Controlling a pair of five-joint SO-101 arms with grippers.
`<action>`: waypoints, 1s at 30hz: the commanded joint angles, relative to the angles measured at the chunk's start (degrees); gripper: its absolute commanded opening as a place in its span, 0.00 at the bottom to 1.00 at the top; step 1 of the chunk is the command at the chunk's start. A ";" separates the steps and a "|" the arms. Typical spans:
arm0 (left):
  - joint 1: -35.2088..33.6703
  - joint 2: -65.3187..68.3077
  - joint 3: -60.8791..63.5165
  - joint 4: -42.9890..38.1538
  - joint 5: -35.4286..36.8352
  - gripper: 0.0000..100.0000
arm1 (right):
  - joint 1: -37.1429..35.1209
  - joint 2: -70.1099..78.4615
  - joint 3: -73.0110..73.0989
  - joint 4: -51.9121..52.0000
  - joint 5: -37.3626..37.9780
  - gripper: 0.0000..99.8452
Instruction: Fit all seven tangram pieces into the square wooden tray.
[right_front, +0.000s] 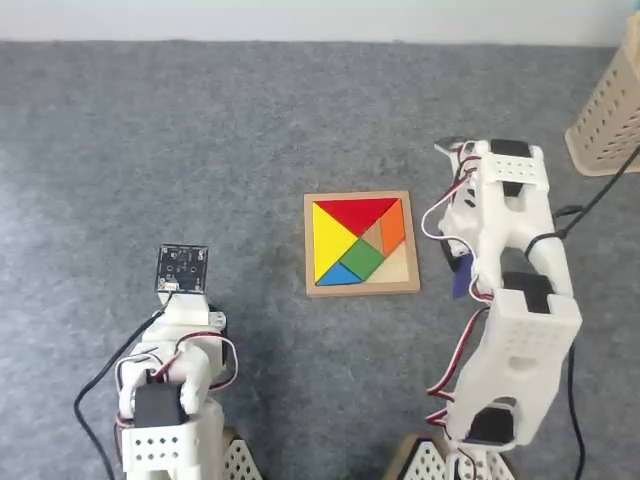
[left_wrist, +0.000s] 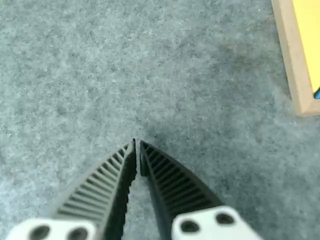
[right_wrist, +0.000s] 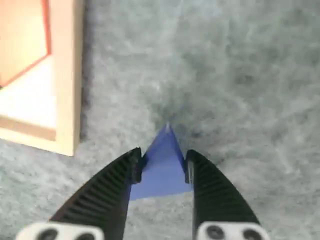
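The square wooden tray (right_front: 308, 245) lies in the middle of the grey carpet-like table cover (right_front: 180, 130), between the two white arms. Inside it I can see a large red triangle (right_front: 355, 213) along the far edge and a large yellow triangle (right_front: 328, 240) on the left arm's side. There is a green square (right_front: 362, 258) near the centre, a small light-blue triangle (right_front: 337, 275) at the near edge, an orange parallelogram (right_front: 394, 228) on the right arm's side, and a small tan triangle (right_front: 373, 237) tucked between red, green and orange. The tray's near corner towards the right arm is bare wood. The right gripper (right_wrist: 163, 153) hangs low over the cover just beside the tray's outer rim, pinching a dark blue triangular piece (right_wrist: 160, 175) whose tip points away from it; whether that tip touches the cover I cannot tell. The left gripper (left_wrist: 137, 144) is over bare cover off the tray's other side, its ribbed fingers pressed together on nothing. A pale perforated basket (right_front: 610, 110) stands at the far right edge
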 joint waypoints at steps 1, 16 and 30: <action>-0.09 -0.97 -0.66 0.26 0.53 0.01 | -1.54 -1.10 -2.64 1.10 0.35 0.18; -0.09 -0.97 -0.66 0.26 0.53 0.01 | -1.45 -21.93 27.08 -17.80 -5.80 0.24; -0.09 -0.97 -0.66 0.26 0.53 0.01 | -0.31 -15.08 25.85 -19.82 -8.18 0.27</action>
